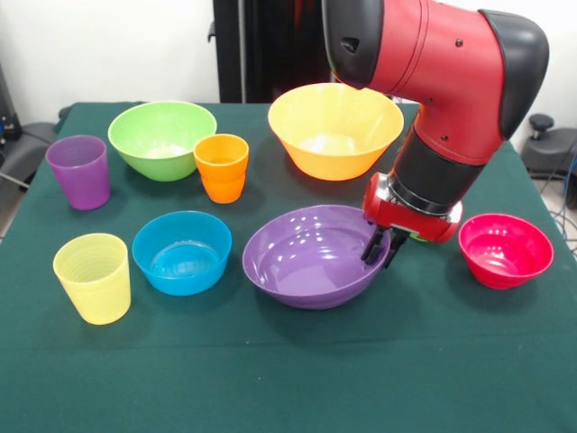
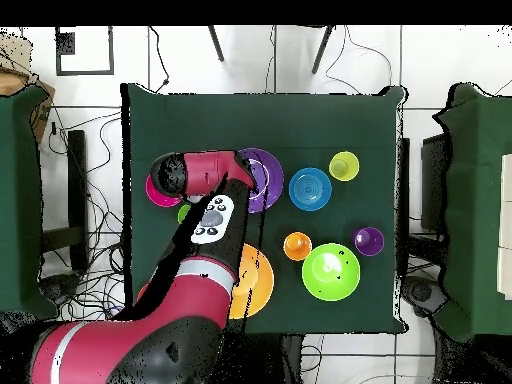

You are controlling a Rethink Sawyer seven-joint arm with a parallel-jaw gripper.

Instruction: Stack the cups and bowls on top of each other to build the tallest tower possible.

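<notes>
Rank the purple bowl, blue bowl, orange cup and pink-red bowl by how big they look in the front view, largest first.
1. Purple bowl, clearly the widest.
2. Blue bowl and pink-red bowl: they look about alike, so no ranking between them.
3. Orange cup, smallest, though it stands farther from the camera.

Green-clothed surface, neighbouring tables, floor cables and chairs.

The surface (image 1: 270, 379) wears a dark green cloth and fills most of the front view; from overhead it sits in the middle of the frame on a white tiled floor (image 2: 300, 360). Two more green-covered tables show overhead, one at the left edge (image 2: 20, 200) and one at the right edge (image 2: 480, 200). Black cables (image 2: 90, 150) trail over the floor left of the surface. In the front view a dark panel (image 1: 261, 45) stands against a white wall (image 1: 108, 45) at the top, and parts of black chairs show at the left edge (image 1: 22, 149) and at the right edge (image 1: 550, 144).
</notes>
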